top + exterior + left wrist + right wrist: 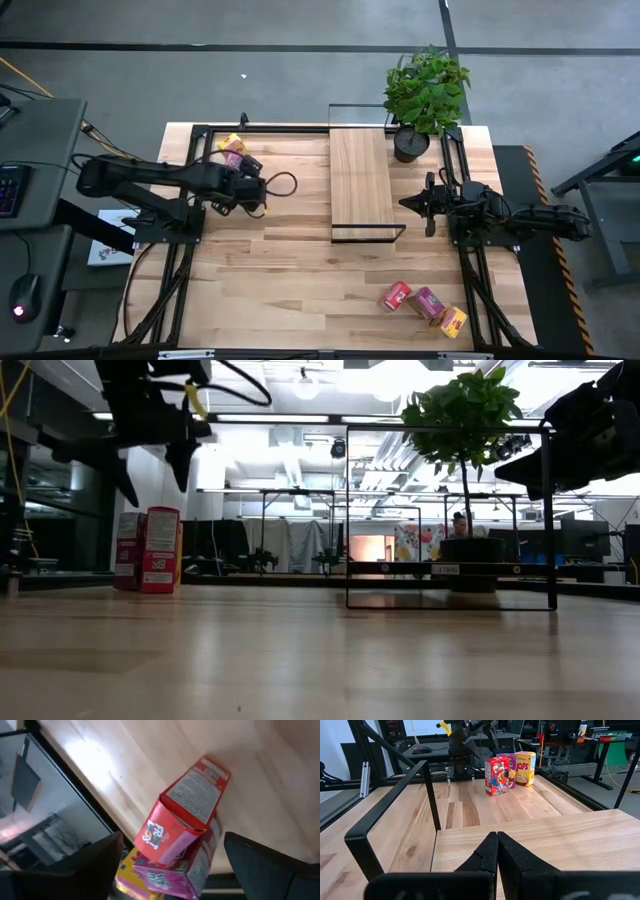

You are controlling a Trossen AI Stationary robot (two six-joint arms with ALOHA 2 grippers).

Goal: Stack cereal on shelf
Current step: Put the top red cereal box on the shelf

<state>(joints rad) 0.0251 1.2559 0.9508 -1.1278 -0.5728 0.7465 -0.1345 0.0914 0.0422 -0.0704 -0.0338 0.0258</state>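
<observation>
My left pincer point(262, 187) hangs with its jaws spread wide and empty, just above a cluster of three small cardboard cereal boxes standing upright at the far left of the wooden surface point(300, 290): a red box point(187, 815) nearest me, a pink-purple box point(175, 870) pressed against it, and a yellow box point(131, 870) behind. My right pincer point(430, 203) waits shut, just beside the near right corner of the long light-wood shelf plank with its thin black frame point(360, 180), which lies bare in the middle of the surface. Three more small boxes point(423, 305) lie near the front right, well apart from the shelf. I judge this the first pick: next I must lower over the red box, straddle it squarely and close, without toppling its neighbours
</observation>
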